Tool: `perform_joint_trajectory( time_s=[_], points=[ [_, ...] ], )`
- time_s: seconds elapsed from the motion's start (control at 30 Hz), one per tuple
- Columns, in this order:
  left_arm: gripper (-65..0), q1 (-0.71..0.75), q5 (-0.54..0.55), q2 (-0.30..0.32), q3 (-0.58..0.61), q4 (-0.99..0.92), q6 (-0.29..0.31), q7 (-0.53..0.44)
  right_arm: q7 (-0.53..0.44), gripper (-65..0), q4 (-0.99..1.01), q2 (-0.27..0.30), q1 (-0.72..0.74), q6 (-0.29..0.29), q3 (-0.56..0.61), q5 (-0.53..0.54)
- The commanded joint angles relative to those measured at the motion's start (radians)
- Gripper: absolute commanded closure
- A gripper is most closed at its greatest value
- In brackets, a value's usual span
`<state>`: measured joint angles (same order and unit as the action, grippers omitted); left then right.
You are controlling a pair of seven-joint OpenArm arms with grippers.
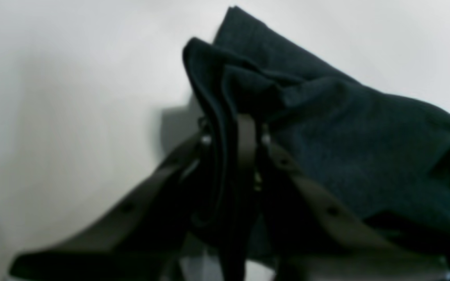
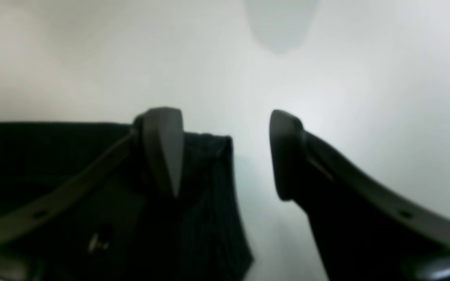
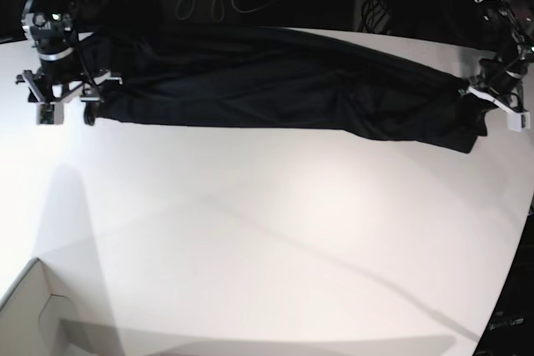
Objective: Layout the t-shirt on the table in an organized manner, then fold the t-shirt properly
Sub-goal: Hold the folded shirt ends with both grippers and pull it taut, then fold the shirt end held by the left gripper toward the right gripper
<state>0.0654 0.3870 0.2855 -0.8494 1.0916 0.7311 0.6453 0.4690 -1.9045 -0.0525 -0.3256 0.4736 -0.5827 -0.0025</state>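
The left gripper (image 1: 234,134) is pinched tight on a bunched fold of the soft black short-sleeved t-shirt (image 1: 365,148), and the cloth sticks up between its two dark fingers (image 1: 246,140). The right gripper (image 2: 225,152) has its fingers spread apart; one finger sits over the shirt's edge and the other sits over the bare big white smooth bench (image 2: 346,78) (from here I cannot tell if it touches the cloth).

In the base view the shirt (image 3: 275,85) is pulled out into one long dark strip. Its long way runs side to side across the far part of the bench (image 3: 267,239), from the right gripper (image 3: 67,106) at one end to the left gripper (image 3: 492,97) at the other. The strip dips a little toward the left gripper's end. A pale cardboard box corner (image 3: 37,314) pokes in at the near edge, well apart from the shirt.
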Motion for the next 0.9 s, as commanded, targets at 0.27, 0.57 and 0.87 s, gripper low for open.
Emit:
perform_joint_trajectory(
  time_s=[0.27, 0.57, 0.87],
  points=[
    [0.0, -0.002, -0.095, 0.045, -0.107, -0.005, -0.033, 0.083, -0.019, -35.3, -0.094, 0.001, -0.057, 0.0, -0.006, 0.008],
    [0.0, 0.007, -0.095, 0.044, -0.15, 0.084, -0.033, 0.094, -0.025, -35.2, -0.099, -0.076, -0.165, 0.001, 0.089, 0.009],
    [0.0, 0.026, -0.093, -0.05, -0.179, 0.513, -0.033, 0.183, -0.025, -35.2, -0.099, -0.08, -0.172, 0.001, 0.099, 0.009]
  ],
)
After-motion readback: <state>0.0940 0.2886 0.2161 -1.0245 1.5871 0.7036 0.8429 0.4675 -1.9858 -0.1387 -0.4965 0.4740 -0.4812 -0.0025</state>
